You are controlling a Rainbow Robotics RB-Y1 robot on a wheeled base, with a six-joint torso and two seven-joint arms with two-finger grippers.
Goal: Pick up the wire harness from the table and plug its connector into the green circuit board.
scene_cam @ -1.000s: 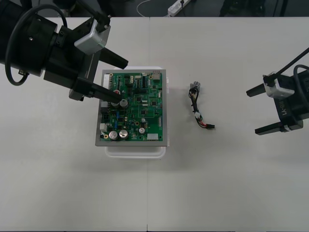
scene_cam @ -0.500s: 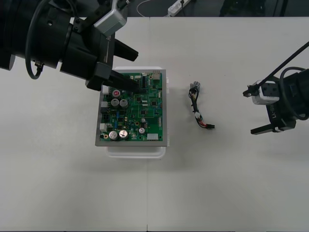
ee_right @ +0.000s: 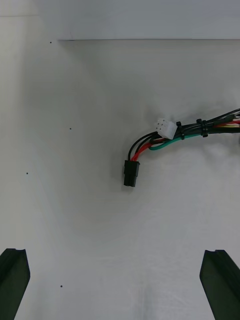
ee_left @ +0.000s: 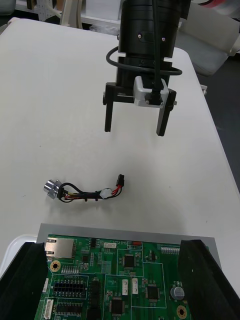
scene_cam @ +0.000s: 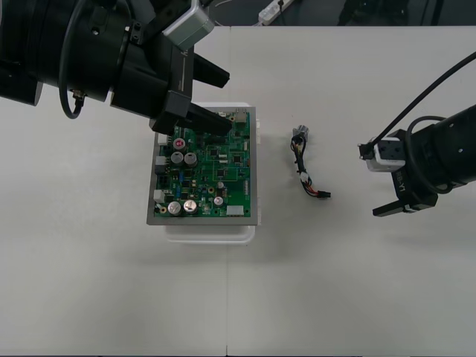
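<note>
The wire harness (scene_cam: 303, 167) lies on the table right of the green circuit board (scene_cam: 204, 167), its round metal socket (scene_cam: 300, 135) toward the far side and its black plug (scene_cam: 324, 195) toward the near side. My right gripper (scene_cam: 372, 182) hangs open just right of the plug, nothing between its fingers. In the right wrist view the plug (ee_right: 131, 173) lies ahead of the wide-apart fingers (ee_right: 12, 280). My left gripper (scene_cam: 216, 100) stands open over the board's far edge. From the left wrist, the harness (ee_left: 85, 192) lies between the board (ee_left: 125, 270) and the right gripper (ee_left: 134, 127).
The board rests on a white base (scene_cam: 208, 232) near the table's middle. A small white connector (ee_right: 165, 128) sits on the harness wires just behind the plug. Cables and a power strip (scene_cam: 275, 9) lie on the dark floor beyond the far edge.
My right gripper has moved left toward the harness plug and turned. My left gripper has shifted right and farther, from the board's left part to its far edge.
</note>
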